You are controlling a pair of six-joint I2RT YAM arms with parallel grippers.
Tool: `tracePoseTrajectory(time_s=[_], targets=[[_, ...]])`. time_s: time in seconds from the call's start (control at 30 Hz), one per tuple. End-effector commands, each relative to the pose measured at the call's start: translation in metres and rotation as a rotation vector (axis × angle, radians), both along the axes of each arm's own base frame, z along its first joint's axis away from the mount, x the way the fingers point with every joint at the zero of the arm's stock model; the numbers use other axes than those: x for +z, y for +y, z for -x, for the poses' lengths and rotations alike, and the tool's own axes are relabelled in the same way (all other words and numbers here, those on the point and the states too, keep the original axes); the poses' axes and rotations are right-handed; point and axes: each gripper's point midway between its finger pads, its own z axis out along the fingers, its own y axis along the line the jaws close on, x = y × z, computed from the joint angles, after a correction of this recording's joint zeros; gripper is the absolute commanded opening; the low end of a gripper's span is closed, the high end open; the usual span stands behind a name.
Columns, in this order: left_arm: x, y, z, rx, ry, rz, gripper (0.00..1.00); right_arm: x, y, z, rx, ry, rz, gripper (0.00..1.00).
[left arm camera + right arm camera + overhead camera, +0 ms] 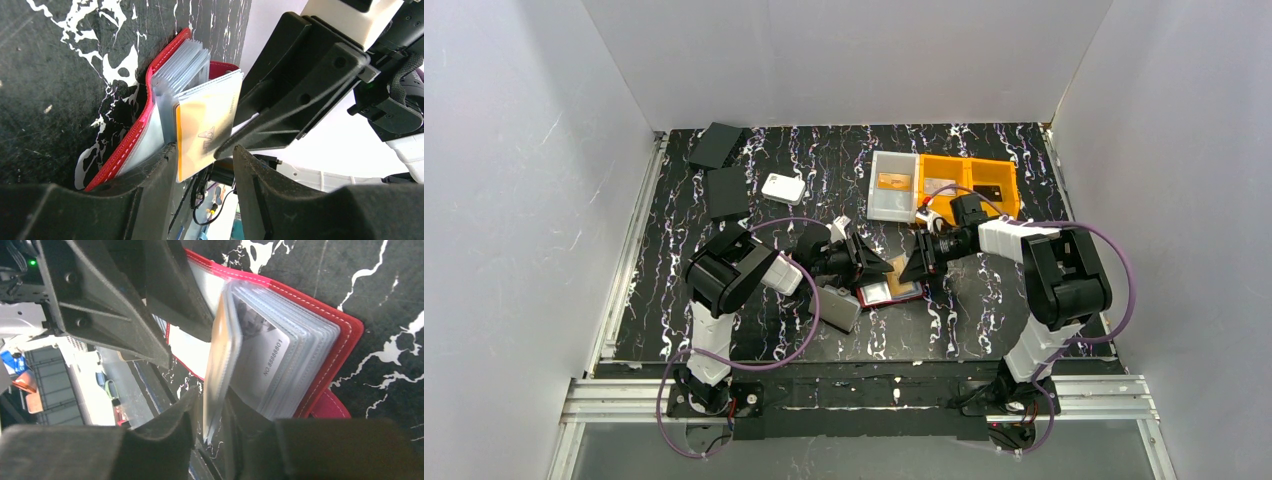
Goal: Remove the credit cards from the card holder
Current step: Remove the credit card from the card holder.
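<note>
The dark red card holder (890, 293) lies open on the table between my two grippers. In the left wrist view its clear sleeves (182, 65) fan up from the red cover (131, 140), and one raised sleeve holds an orange-gold credit card (207, 117). My left gripper (202, 162) is open; its fingers are above the holder, beside the raised sleeve. My right gripper (212, 400) straddles the lower edge of that raised sleeve (220, 355), with a thin gap on one side. A silver-grey card (265, 360) shows in the sleeve behind.
A white tray (874, 200) holding an orange card (890, 181) and an orange bin (999, 178) stand behind the right arm. A flat grey case (839, 308) lies by the holder. A white rounded box (782, 187) and two dark cases (726, 192) sit at the back left.
</note>
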Motion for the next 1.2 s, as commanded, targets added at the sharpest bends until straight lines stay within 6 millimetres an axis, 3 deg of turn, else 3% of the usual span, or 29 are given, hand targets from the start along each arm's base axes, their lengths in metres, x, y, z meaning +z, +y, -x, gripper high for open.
tracePoseTrajectory(time_s=[0.0, 0.1, 0.13, 0.27, 0.47, 0.77, 1.17], targets=[[0.023, -0.008, 0.001, -0.037, -0.060, 0.053, 0.43, -0.005, 0.001, -0.010, -0.007, -0.017, 0.021, 0.23], [0.026, -0.007, 0.002, -0.032, -0.065, 0.065, 0.43, -0.010, -0.002, -0.012, -0.025, 0.015, 0.004, 0.02], [0.028, -0.006, 0.003, -0.029, -0.068, 0.073, 0.43, -0.007, -0.002, -0.012, -0.034, 0.027, -0.027, 0.01], [0.039, -0.006, 0.003, -0.017, -0.084, 0.135, 0.43, 0.023, 0.004, -0.014, -0.056, 0.072, -0.241, 0.01], [0.052, -0.010, 0.004, -0.033, -0.090, 0.199, 0.44, 0.045, 0.009, -0.008, -0.018, 0.065, -0.344, 0.01], [0.041, -0.006, 0.011, -0.047, -0.042, 0.161, 0.43, 0.046, 0.006, -0.011, -0.031, 0.051, -0.344, 0.01], [0.027, 0.004, 0.025, -0.086, -0.014, -0.022, 0.42, 0.040, 0.003, -0.012, -0.045, 0.035, -0.320, 0.01]])
